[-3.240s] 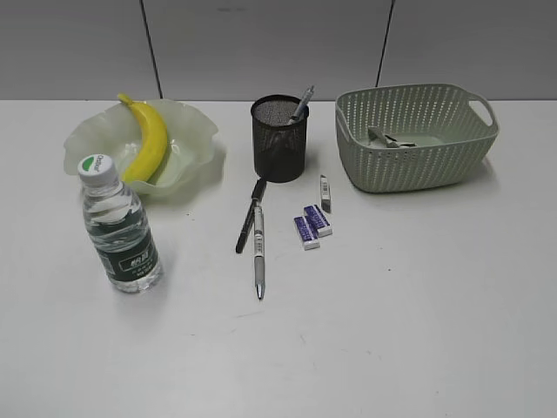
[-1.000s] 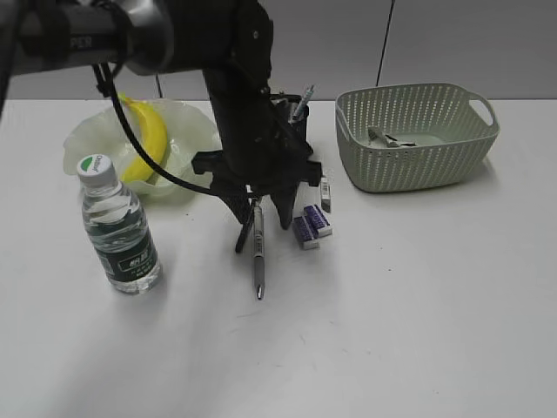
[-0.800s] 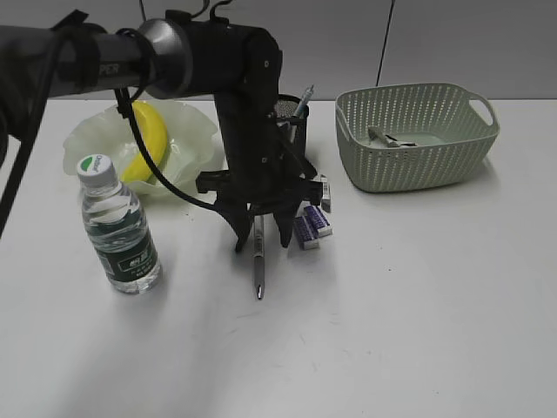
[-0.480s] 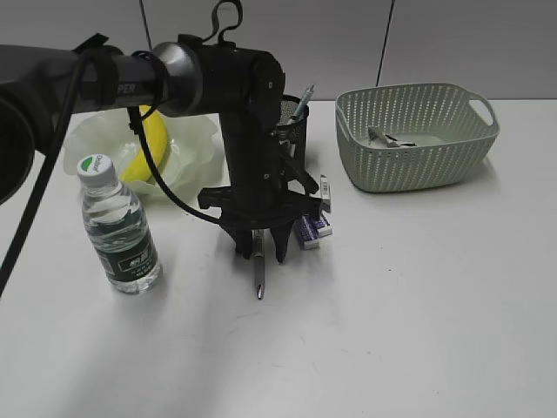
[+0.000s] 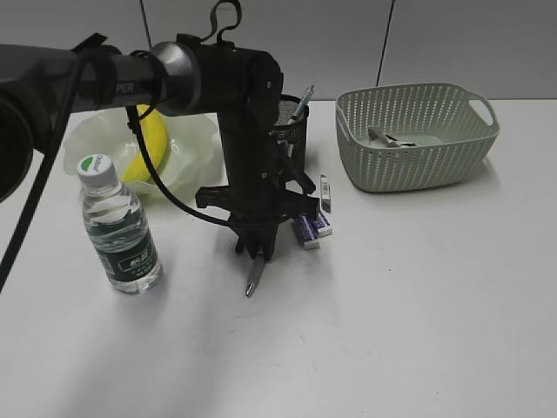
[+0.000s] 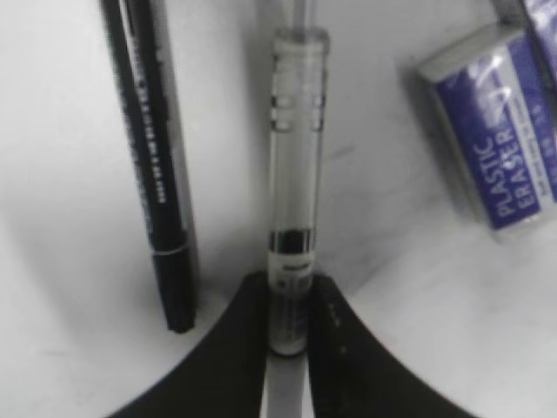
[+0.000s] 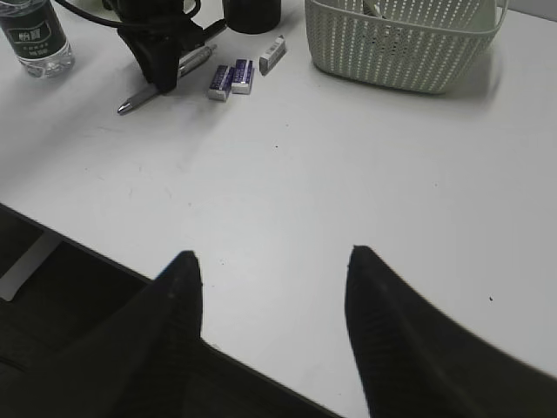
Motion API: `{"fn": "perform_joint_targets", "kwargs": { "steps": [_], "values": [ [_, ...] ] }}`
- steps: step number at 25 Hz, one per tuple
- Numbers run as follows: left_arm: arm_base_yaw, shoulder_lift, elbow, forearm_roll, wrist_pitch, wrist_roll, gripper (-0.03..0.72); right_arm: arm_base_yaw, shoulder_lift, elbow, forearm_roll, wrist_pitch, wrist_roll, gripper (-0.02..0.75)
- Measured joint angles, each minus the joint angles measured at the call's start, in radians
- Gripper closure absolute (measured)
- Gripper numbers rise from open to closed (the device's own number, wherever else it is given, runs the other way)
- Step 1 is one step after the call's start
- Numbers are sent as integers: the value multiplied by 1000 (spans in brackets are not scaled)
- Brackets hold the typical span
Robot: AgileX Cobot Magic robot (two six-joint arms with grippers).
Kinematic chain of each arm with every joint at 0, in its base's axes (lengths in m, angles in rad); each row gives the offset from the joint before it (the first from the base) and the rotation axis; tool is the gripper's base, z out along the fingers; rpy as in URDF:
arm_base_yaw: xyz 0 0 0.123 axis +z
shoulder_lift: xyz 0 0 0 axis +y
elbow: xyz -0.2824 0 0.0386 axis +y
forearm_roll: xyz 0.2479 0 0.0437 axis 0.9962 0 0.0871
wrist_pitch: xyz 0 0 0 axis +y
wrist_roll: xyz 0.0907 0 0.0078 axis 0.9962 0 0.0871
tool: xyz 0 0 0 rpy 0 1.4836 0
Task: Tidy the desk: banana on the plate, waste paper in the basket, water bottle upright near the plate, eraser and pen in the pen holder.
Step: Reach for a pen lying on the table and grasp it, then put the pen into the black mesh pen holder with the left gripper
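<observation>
Status for you: the banana [image 5: 150, 139] is on the plate [image 5: 196, 131], and the bottle [image 5: 117, 228] stands upright just in front of it, so those two look done. Something crumpled lies in the basket [image 5: 418, 148], likely the paper [image 5: 387, 137]; too small to confirm.

What's left is the stationery. Your left gripper [image 6: 287, 305] is clamped on the clear pen [image 6: 294, 209], with both fingers [image 6: 244, 335] pinching the barrel around its middle. From the exterior view the pen tip [image 5: 251, 285] angles down toward the desk [image 5: 418, 305]; I can't tell if the tip touches it.

Beside it:
- the black pen [image 6: 152, 165] lies flat on the desk
- two erasers [image 5: 311, 226] sit just right of the gripper
- a third small eraser [image 5: 325, 192] lies nearer the holder [image 5: 291, 131]

The holder already has one pen [image 5: 302, 102] in it.

Your right gripper [image 7: 274, 279] is spread wide with nothing in it, hovering over bare desk well away from everything.
</observation>
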Motion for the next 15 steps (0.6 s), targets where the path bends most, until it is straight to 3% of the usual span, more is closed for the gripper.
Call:
{"fn": "perform_joint_targets", "kwargs": {
  "steps": [8, 15],
  "values": [
    [-7, -180, 0, -19, -15, 2, 598, 0, 0, 0, 0, -1, -1, 312],
    [-4, -343, 0, 179, -308, 7, 598, 0, 0, 0, 0, -1, 0, 312]
  ]
}}
